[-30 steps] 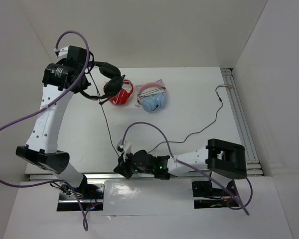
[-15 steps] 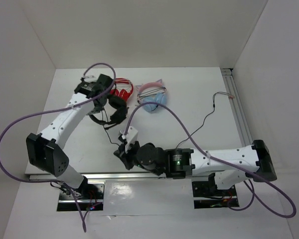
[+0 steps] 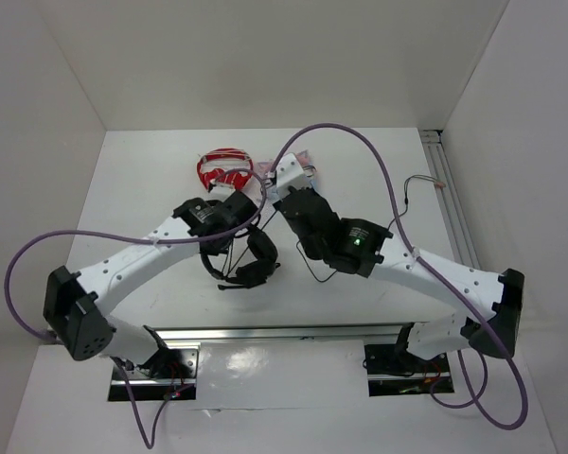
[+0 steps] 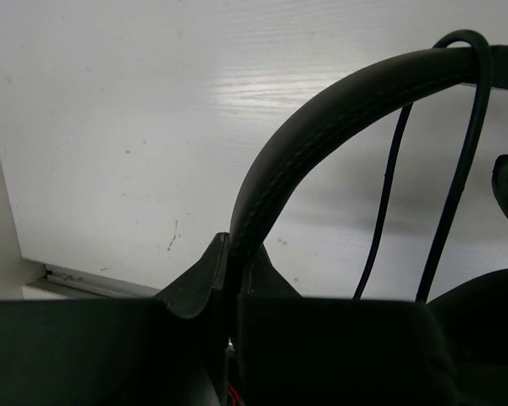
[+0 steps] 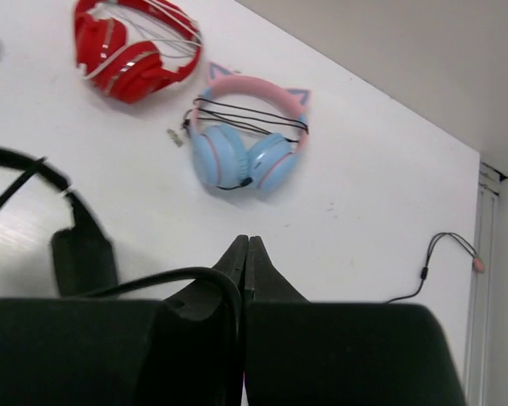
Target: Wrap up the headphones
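Observation:
The black headphones [image 3: 251, 263] hang over the middle of the table, held by their padded headband [image 4: 322, 127] in my shut left gripper [image 4: 234, 254], which shows in the top view [image 3: 229, 235] just left of the earcups. Two strands of the thin black cable [image 4: 388, 194] run across the headband. My right gripper [image 5: 247, 244] is shut on the cable [image 5: 186, 275] and stands behind the headphones [image 5: 80, 254], facing the back wall. The rest of the cable [image 3: 395, 225] trails right to its plug [image 3: 423, 178].
Red-and-white headphones [image 3: 224, 168] lie at the back, left of my right wrist. Light-blue and pink cat-ear headphones [image 5: 245, 144] lie just ahead of the right gripper. A metal rail [image 3: 454, 218] runs along the right wall, and white walls enclose the table.
My left arm carried the black headphones from the back left to the middle of the table. My right gripper swung from the near edge back toward the cat-ear headphones, still holding the cable.

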Available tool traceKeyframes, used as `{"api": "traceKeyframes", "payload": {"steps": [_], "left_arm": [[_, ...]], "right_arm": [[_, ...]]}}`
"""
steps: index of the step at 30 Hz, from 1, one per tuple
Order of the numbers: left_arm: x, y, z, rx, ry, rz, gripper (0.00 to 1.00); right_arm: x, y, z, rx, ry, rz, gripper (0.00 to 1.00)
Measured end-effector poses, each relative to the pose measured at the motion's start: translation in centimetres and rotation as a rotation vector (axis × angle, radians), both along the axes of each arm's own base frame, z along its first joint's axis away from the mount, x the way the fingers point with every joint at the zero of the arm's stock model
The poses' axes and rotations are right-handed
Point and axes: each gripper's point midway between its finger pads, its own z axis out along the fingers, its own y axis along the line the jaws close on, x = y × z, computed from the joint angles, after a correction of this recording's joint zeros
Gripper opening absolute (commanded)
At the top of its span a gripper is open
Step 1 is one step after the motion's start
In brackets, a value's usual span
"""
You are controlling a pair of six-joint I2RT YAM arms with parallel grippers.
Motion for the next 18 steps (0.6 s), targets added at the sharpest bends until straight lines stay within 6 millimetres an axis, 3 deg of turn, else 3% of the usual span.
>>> {"api": "traceKeyframes", "payload": {"steps": [6, 9, 14, 18], "left_arm": [[-2.8, -3.9, 3.1, -0.208, -0.043, -0.231, 0.00], [-3.9, -5.1, 4.5, -0.294, -0.061, -0.314, 0.00], [-5.2, -5.2, 7.0, -0.360, -0.079, -0.372, 0.00], [-5.6, -4.9, 12.0, -0.425, -0.153, -0.373, 0.00]], "right_arm": [[4.1, -4.3, -1.8, -0.026, 0.043, -0.062, 0.00], [5.8, -5.4, -2.4, -0.006, 0.074, -0.050, 0.00], [7.4, -3.9, -4.3, 0.057, 0.147, 0.057, 0.00], [7.8, -1.4, -7.6, 0.170, 0.234, 0.154, 0.00]]}}
